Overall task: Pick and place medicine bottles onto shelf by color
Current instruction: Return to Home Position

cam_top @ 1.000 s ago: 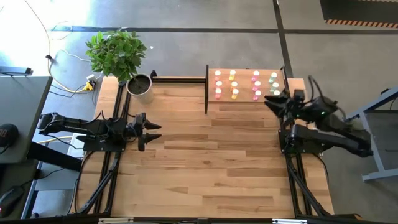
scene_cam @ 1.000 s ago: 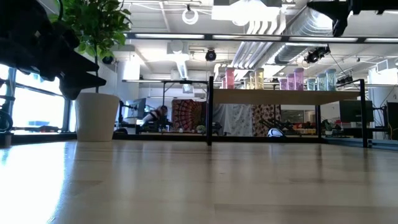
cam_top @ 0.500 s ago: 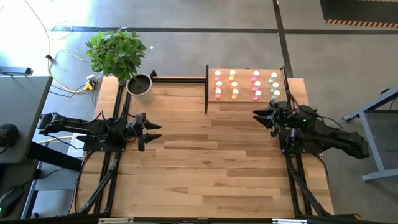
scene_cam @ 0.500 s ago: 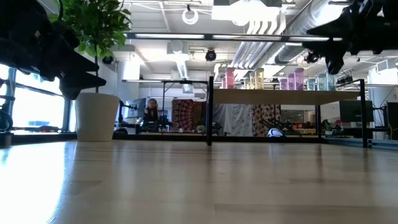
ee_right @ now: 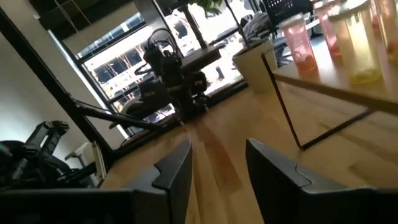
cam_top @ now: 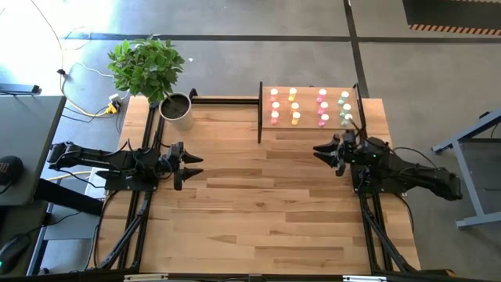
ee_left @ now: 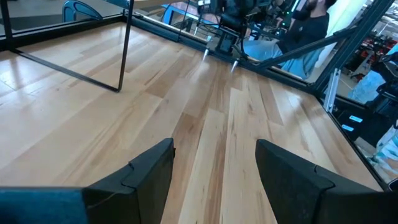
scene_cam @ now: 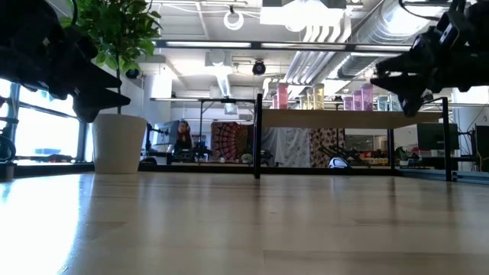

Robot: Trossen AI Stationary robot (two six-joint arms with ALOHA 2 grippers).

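Leave the medicine bottles (cam_top: pixel 295 107) alone on the shelf (cam_top: pixel 308 100) — four columns of three, sorted into pinks, yellow and pale green, with none lying on the surface (cam_top: pixel 258 211). Judge the sorting done and the parking move the only step open.

Draw the right hand (cam_top: pixel 318 151), partly open and carrying nothing, away from the shelf's near edge and toward its own base at the surface's right side. Hold it level and high enough to pass the shelf's lip and black legs (scene_cam: pixel 393 151), to avoid toppling such light bottles. Match the left hand (cam_top: pixel 196 166), likewise partly open and empty, parked low at the left side, well apart from the shelf.

Small translucent cylinders, upright on a smooth pale wood board; thin black open frame at one end — matte dark fingers (ee_right: pixel 174 171) over a striped, glossy surface.
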